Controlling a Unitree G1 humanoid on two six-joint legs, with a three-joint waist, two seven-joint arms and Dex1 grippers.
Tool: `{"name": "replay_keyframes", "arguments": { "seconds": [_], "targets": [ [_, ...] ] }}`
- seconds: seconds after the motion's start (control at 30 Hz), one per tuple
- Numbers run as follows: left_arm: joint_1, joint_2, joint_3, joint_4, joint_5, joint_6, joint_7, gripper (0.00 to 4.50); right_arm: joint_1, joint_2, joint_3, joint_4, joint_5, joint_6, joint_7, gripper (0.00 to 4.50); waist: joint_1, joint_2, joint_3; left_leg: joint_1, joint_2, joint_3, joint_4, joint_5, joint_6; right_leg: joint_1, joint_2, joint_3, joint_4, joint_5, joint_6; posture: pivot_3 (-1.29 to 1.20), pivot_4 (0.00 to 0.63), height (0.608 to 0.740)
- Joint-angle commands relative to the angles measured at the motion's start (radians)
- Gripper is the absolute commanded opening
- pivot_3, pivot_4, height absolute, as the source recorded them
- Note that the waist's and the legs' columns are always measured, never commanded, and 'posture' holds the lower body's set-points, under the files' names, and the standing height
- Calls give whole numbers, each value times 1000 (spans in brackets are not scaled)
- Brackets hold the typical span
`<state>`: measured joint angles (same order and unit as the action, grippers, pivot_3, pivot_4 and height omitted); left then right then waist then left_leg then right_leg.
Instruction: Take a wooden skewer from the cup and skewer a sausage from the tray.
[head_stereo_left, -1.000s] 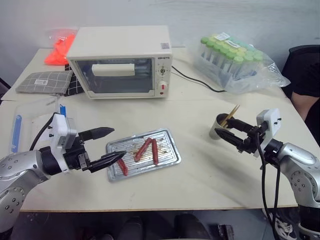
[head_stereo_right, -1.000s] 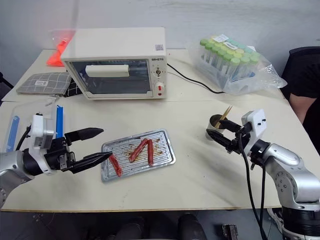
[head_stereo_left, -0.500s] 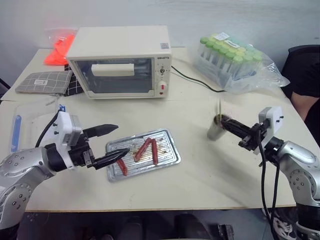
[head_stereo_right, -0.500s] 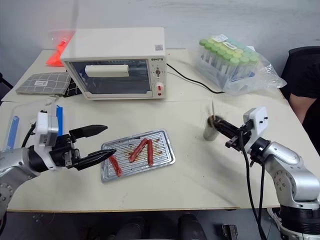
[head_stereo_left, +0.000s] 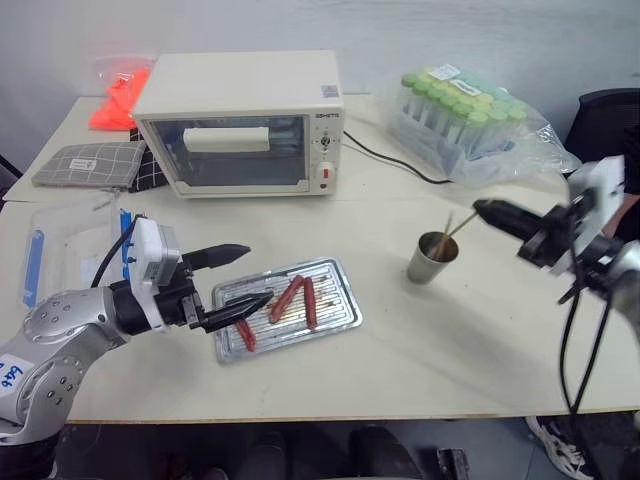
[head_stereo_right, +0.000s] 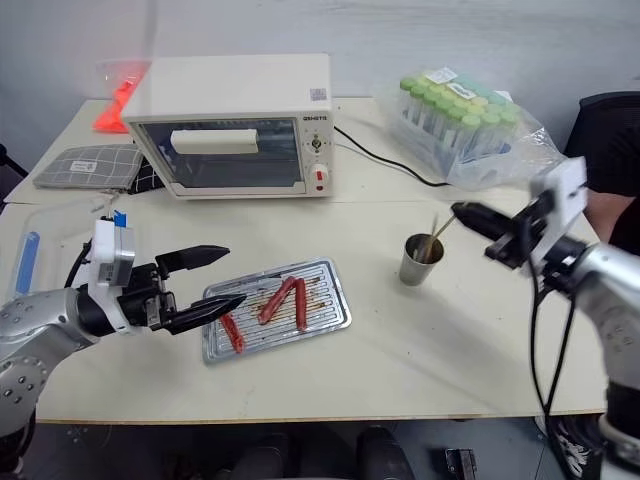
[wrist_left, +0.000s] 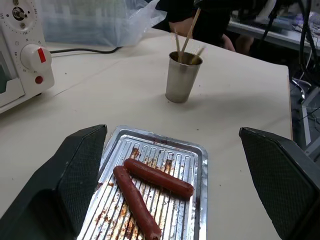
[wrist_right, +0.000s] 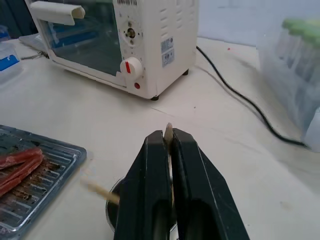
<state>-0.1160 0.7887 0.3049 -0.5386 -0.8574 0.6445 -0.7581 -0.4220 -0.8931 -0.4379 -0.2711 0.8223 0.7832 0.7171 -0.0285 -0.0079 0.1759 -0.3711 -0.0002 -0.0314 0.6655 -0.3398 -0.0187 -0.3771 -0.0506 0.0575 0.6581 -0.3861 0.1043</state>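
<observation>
My right gripper (head_stereo_left: 481, 208) is shut on a wooden skewer (head_stereo_left: 458, 226), whose tip (wrist_right: 168, 131) pokes out between the fingers. The stick slants down from the gripper, and its lower end still reaches into the grey metal cup (head_stereo_left: 432, 258). The cup stands upright with a few more skewers (wrist_left: 177, 43) in it. Left of the cup lies the silver tray (head_stereo_left: 341, 302) with three red-brown sausages: two side by side (head_stereo_left: 288, 298) and one at the near-left corner (head_stereo_left: 244, 335). My left gripper (head_stereo_left: 255, 275) is open at the tray's left edge, pointing across it.
A white toaster oven (head_stereo_left: 240, 125) stands at the back, its black cable (head_stereo_left: 400, 165) running right. A bag of green-capped tubes (head_stereo_left: 470, 120) lies at the back right. A clear box with blue clasps (head_stereo_left: 60, 245), a checked pouch (head_stereo_left: 90, 162) and an orange bag (head_stereo_left: 115, 100) are on the left. A person in black (head_stereo_left: 605, 150) sits at the far right.
The right gripper shut on a skewer at the cup and rose up and to the right with it. The cup tipped briefly, then stood upright again. The left gripper moved a little to the right.
</observation>
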Motion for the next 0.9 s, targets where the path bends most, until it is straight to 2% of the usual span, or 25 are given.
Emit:
{"name": "replay_keyframes", "arguments": {
  "seconds": [0.03,0.13,0.2,0.3,0.4,0.57,0.67,0.9],
  "targets": [
    [-27,-12,-12,-11,12,-29,-3,4500,-131,-73,-84,20,172,127,-6,55,-1,0,0,0,1,0,0,0,0,0,0,0,0,0,0,0,150,740],
    [-61,-32,-30,-10,13,-34,13,4500,-329,-74,-105,123,362,268,-119,55,-2,0,0,0,1,0,0,0,0,0,0,0,0,0,0,0,150,740],
    [-101,-56,-54,-6,19,-36,31,4500,-430,-24,-91,218,596,360,-280,55,-1,0,0,0,1,0,1,0,0,0,0,0,0,0,0,0,150,740],
    [-171,-104,-81,9,29,-46,68,4500,-442,80,-24,253,937,332,-551,55,-1,-4,0,0,1,0,1,0,0,0,1,-1,0,0,0,0,150,740],
    [-242,-150,-108,29,48,-61,94,4500,-405,204,33,219,1128,240,-777,55,-2,-5,0,-3,2,0,3,0,0,0,2,-1,3,0,0,0,150,740],
    [-362,-234,-163,79,78,-88,124,4500,-386,396,20,159,1150,210,-918,55,-2,-5,0,-10,2,-1,11,0,1,-4,2,-2,5,1,2,0,150,740],
    [-446,-309,-219,129,117,-121,139,4500,-373,493,21,129,1150,201,-965,55,1,-5,0,-21,2,-4,17,0,1,-14,2,-4,9,2,3,0,150,740],
    [-571,-437,-274,262,203,-211,143,4500,-344,556,26,70,1150,208,-1004,55,-4,-5,0,-23,1,-4,18,0,1,-16,2,-4,12,2,3,0,150,740]
  ]
}}
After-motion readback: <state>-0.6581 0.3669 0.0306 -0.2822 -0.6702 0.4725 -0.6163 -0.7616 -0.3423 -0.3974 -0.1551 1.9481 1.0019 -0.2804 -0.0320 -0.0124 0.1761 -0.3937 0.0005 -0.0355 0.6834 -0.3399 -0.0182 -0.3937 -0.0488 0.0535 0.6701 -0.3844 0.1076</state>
